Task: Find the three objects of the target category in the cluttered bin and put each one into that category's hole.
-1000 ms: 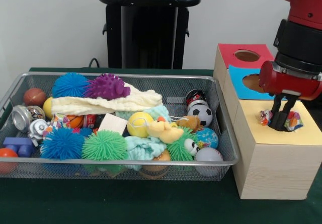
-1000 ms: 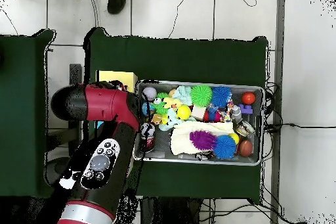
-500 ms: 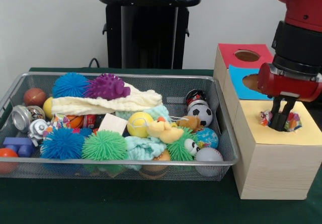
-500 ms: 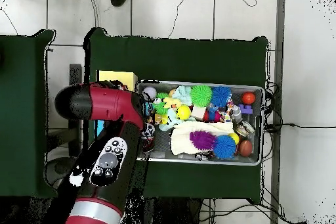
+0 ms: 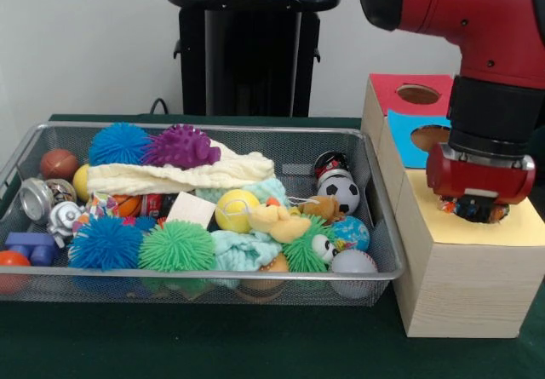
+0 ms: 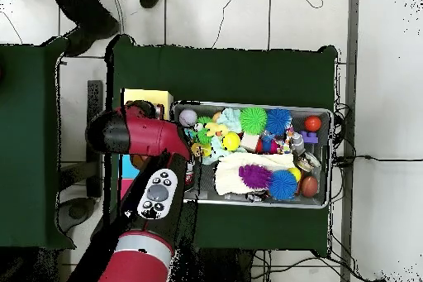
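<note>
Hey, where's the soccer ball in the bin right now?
In the front view, the soccer ball sits near the bin's right end, just below a red-and-black ball and above a blue spotted ball.

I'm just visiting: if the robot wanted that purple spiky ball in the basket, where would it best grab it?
Probably from straight above, fingers closing across the middle of the purple spiky ball. It sits on top of the cream cloth near the basket's far rim, uncovered, though the blue spiky ball crowds one side.

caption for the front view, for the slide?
Sawyer gripper pushed down into the yellow box's hole with a dotted fabric piece showing at its edge, beside the cluttered wire bin.
</note>
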